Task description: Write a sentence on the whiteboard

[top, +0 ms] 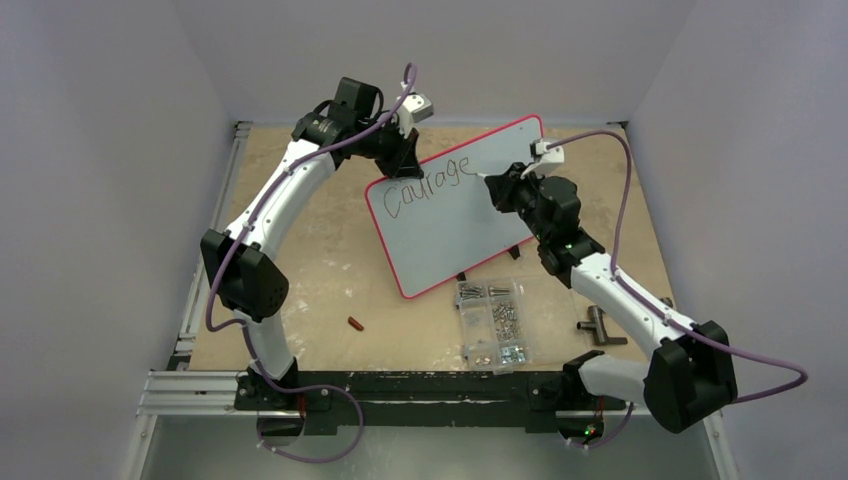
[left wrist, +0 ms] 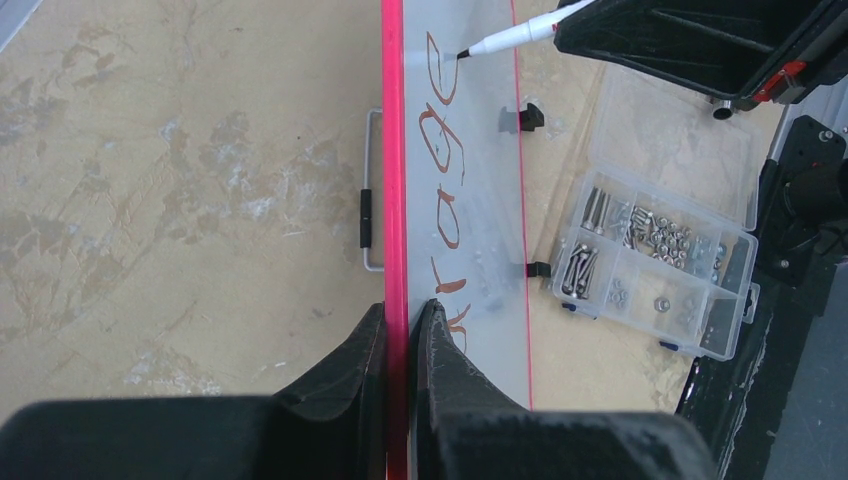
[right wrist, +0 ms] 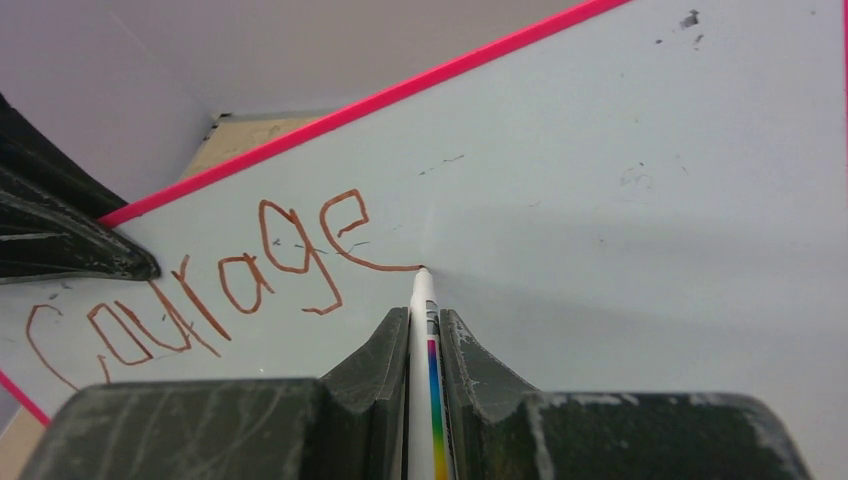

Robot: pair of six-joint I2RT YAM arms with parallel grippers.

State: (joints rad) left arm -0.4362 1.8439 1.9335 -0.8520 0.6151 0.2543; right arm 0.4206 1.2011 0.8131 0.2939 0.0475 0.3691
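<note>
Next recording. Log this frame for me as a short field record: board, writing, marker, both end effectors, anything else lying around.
board: whiteboard, pink rim, tilted up
writing: sentence so far reads "Courage", one line
marker: white marker, tip on the whiteboard at the end of the "e" stroke
left end effector: shut on the whiteboard's rim
right end effector: shut on the marker
other: clear box of screws, small red-brown piece, dark T-shaped tool
</note>
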